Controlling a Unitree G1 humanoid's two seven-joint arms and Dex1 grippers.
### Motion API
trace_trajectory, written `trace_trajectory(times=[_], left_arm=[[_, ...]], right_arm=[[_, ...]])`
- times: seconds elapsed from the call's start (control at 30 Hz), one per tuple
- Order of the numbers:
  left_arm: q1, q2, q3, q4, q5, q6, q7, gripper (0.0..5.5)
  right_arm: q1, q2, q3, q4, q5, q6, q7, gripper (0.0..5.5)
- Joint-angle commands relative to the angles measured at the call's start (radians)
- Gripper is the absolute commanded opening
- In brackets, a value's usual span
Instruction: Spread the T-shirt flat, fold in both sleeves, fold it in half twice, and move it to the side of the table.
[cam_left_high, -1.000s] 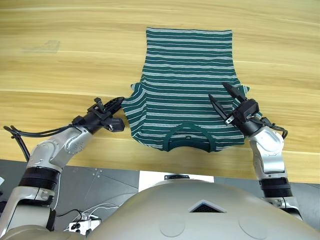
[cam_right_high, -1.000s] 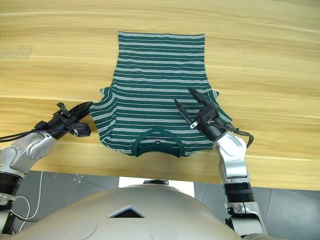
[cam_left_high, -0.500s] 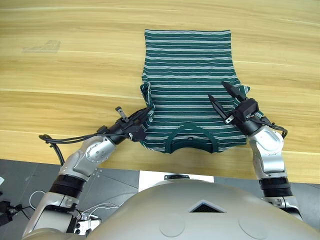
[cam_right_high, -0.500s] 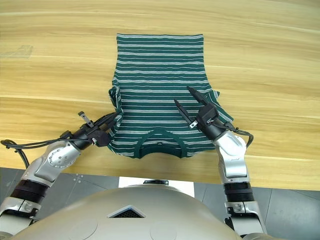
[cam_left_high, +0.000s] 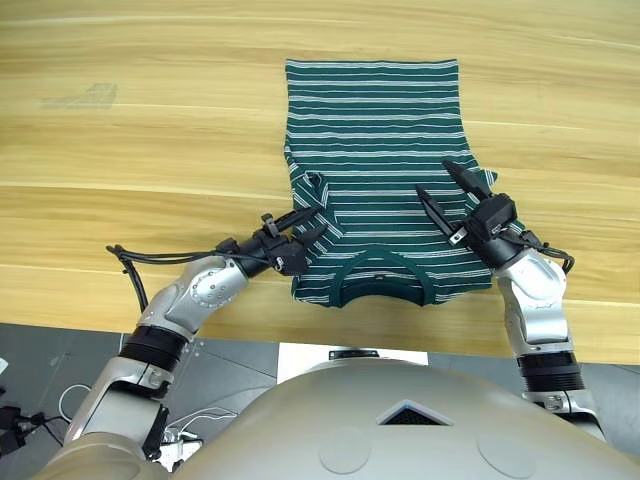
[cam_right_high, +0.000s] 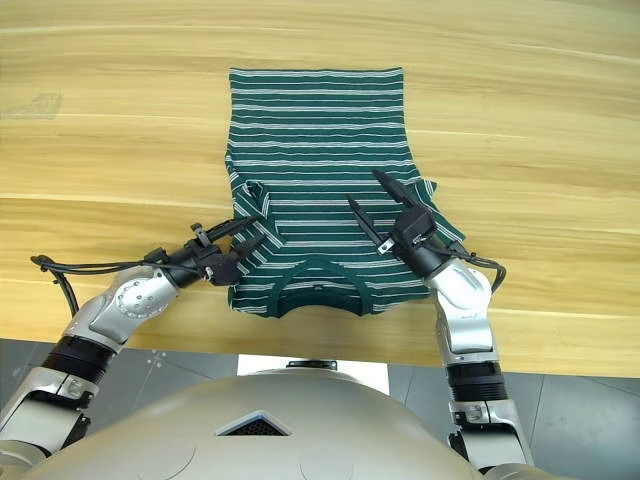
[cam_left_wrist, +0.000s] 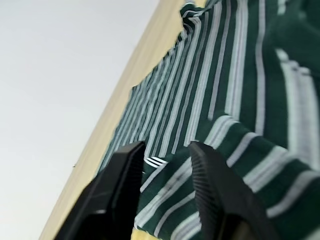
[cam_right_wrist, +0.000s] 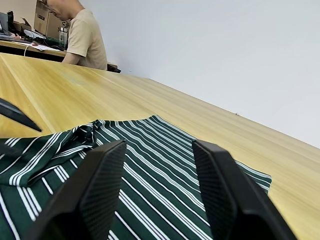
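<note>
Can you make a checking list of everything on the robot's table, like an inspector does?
Surface: light wooden table.
Job's things: striped T-shirt lies flat, collar nearest the robot; left sleeve folded in, right sleeve sticking out.
Clutter: nothing seen.
Hands: left hand open at the folded sleeve; right hand open above the shirt's right shoulder.
Cables: left wrist cable and right wrist cable, both black loops.
Surroundings: grey floor below the table edge; white wall.

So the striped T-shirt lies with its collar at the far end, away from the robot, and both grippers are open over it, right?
Not quite. The T-shirt lies with its collar at the near end, toward the robot, as the left eye view shows. The rest holds: the left gripper and the right gripper are both open over it.
</note>
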Motion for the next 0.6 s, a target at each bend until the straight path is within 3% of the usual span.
trace_trajectory(times=[0.03, 0.17, 0.23, 0.37, 0.5, 0.6], left_arm=[[0.102, 0.058, -0.046, 0.032, -0.017, 0.004, -0.115, 2.14], [0.115, 0.030, 0.015, -0.011, -0.134, 0.012, -0.097, 2.14], [0.087, -0.020, 0.067, -0.066, -0.275, 0.022, -0.089, 2.14], [0.089, -0.093, 0.125, -0.193, -0.470, 0.049, -0.103, 2.14], [0.113, -0.127, 0.134, -0.294, -0.554, 0.078, -0.139, 2.14], [0.115, -0.157, 0.140, -0.330, -0.586, 0.111, -0.159, 2.14]], right_arm=[[-0.017, 0.001, 0.003, 0.008, -0.013, 0.014, -0.008, 2.44], [-0.024, -0.021, -0.030, -0.014, -0.003, 0.024, -0.022, 2.44], [0.021, -0.058, -0.130, -0.075, -0.005, 0.035, -0.074, 2.44], [0.164, -0.171, -0.304, -0.181, -0.296, -0.011, -0.196, 2.44], [0.424, -0.241, -0.447, -0.298, -0.517, -0.071, -0.221, 2.44], [0.608, -0.253, -0.477, -0.300, -0.607, -0.136, -0.228, 2.44]])
